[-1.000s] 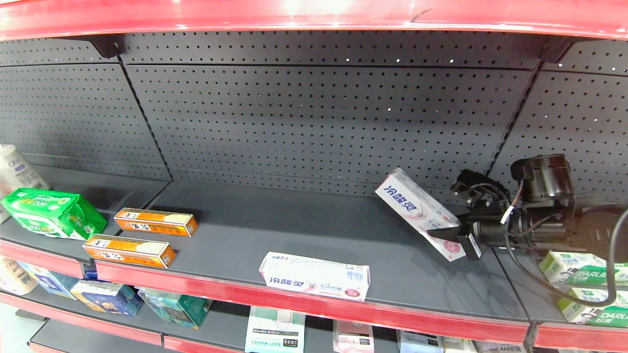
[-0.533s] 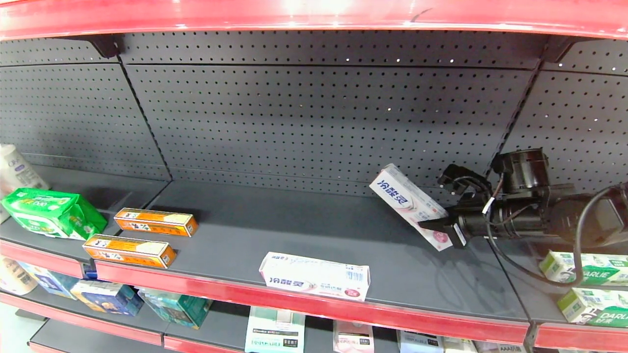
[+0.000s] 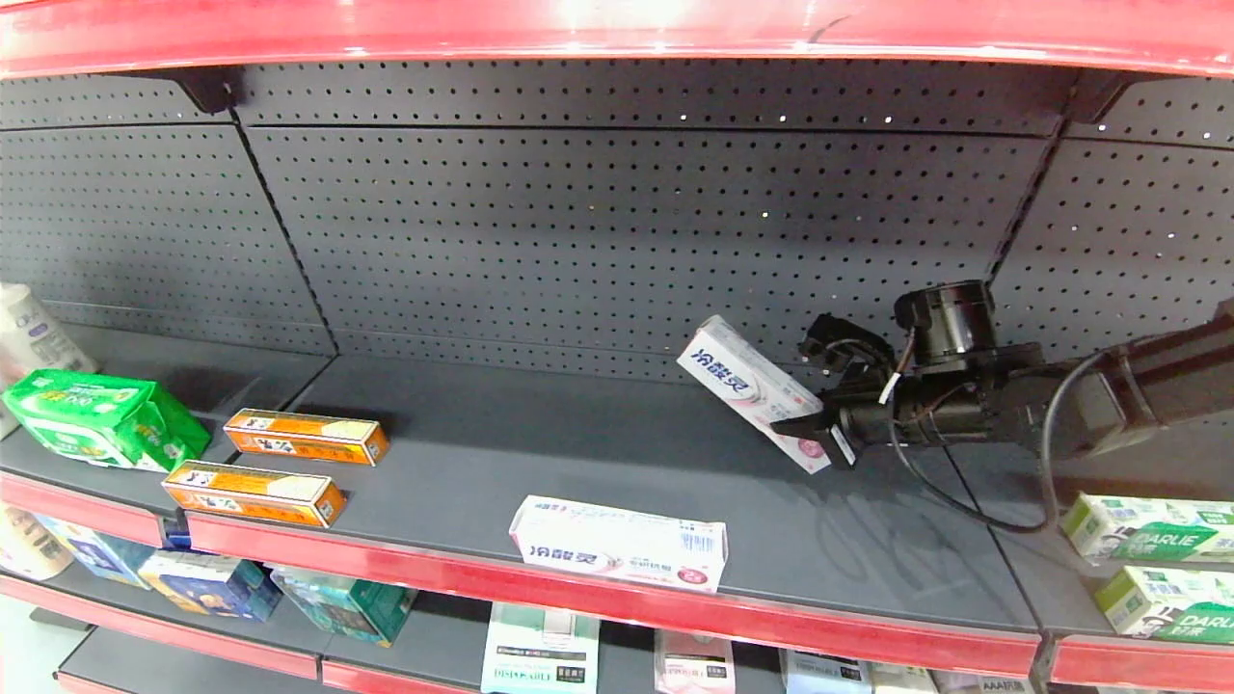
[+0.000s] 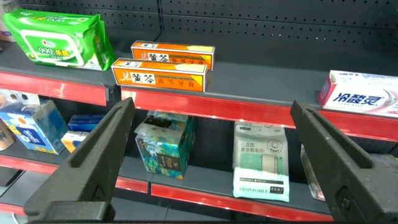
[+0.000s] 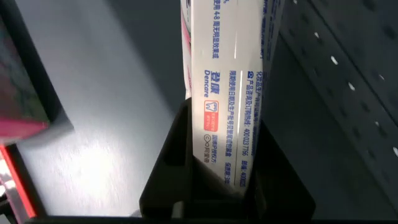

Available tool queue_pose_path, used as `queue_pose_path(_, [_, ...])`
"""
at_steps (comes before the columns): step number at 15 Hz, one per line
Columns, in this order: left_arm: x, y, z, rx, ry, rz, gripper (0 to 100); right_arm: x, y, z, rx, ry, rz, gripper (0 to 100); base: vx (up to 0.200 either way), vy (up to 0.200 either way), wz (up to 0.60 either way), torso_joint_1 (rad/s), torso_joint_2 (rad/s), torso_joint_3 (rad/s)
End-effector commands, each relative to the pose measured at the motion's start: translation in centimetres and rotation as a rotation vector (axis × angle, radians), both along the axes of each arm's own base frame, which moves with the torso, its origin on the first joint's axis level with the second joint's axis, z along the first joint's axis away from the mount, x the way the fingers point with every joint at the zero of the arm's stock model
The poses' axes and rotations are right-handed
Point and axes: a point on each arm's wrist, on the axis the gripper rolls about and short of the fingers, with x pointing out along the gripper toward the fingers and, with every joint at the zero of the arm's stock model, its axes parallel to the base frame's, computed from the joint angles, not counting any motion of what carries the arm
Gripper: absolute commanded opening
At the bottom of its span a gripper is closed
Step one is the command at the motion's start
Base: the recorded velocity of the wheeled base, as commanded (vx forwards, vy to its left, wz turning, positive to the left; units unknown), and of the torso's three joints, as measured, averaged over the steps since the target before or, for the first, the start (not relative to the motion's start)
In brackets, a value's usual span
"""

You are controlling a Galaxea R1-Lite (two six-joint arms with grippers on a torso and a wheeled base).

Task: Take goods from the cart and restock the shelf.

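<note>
Right gripper (image 3: 815, 436) is clamped tight on the lower end of a white box (image 3: 742, 381) with blue lettering. The box is tilted above the shelf (image 3: 540, 443), at 1 o'clock from a second box (image 3: 617, 542) lying flat. Left gripper (image 4: 211, 106) gapes wide, holding nothing.

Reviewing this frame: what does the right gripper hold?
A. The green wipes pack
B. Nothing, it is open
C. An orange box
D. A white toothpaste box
D: in the head view the right gripper is shut on one end of a white toothpaste box, which is tilted over the shelf.
</note>
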Motion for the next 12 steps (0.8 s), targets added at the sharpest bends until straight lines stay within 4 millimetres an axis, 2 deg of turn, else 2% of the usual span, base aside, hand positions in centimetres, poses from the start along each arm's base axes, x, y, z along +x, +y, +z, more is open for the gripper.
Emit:
queue_pose_path(1, [0.0,0.0,0.0,0.0,-0.002,0.0,100,0.6,1.5,-0.9,-0.016,0.004,0.04,0,0.0,0.0,0.0,0.0,0.0,0.0])
queue_pose_path(7, [0.0,0.0,0.0,0.0,0.0,0.001,100,1.0,2.2,-1.3,-0.103,-0.051,0.072,0,0.0,0.0,0.0,0.0,0.0,0.0])
queue_pose_path(11, [0.0,0.0,0.0,0.0,0.0,0.0,100,0.6,3.5,-2.0,-0.112,-0.038,0.122,0,0.0,0.0,0.0,0.0,0.0,0.0])
queue_pose_path(12, [0.0,0.0,0.0,0.0,0.0,0.001,100,0.6,4.4,-2.9,-0.117,-0.018,0.146,0,0.0,0.0,0.0,0.0,0.0,0.0])
